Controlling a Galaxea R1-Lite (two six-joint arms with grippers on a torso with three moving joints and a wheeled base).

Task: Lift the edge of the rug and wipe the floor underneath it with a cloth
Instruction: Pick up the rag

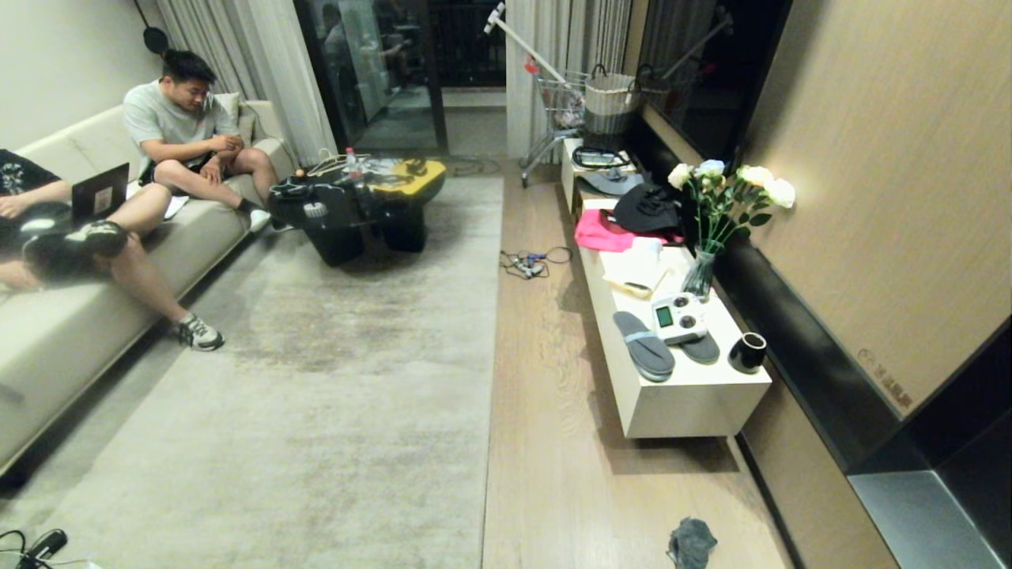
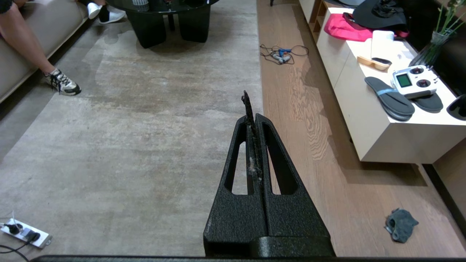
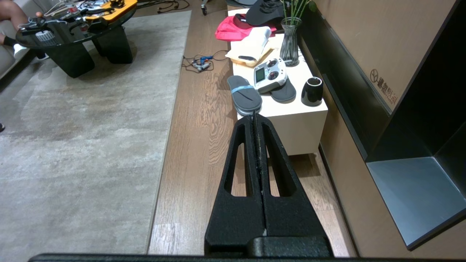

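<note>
1. Rug edge (image 1: 496, 332) runs as a straight border from the 12 o'clock end of the room toward the robot, lying flat on the floor (image 1: 545, 442); no part of it is lifted in any view.
2. The cloth (image 1: 691, 542) lies crumpled on the wood planks at about 5 o'clock in the head view, apart from the rug and near the close end of the white low cabinet (image 1: 688, 395).
3. The left gripper (image 2: 252, 109) hangs above the rug just inside its border, jaws pressed together and holding nothing; only fluff clings along the seam between them.
4. The right gripper (image 3: 255, 122) hangs over the floor strip in front of the cabinet, likewise fully closed and empty.
5. Judged from this, no step of the task has begun: both arms look parked, the cloth is untouched and the rug is down.
6. The next move likely calls for one gripper to open and drop toward the cloth at 5 o'clock, the right arm being the nearer, while the left goes down to the border to pinch and raise it.
7. Two people sit on the sofa (image 1: 71, 316) at 9 to 10 o'clock, well apart from the working strip, and a tangle of cables (image 1: 528, 262) lies on the floor farther along at 12 o'clock.
</note>
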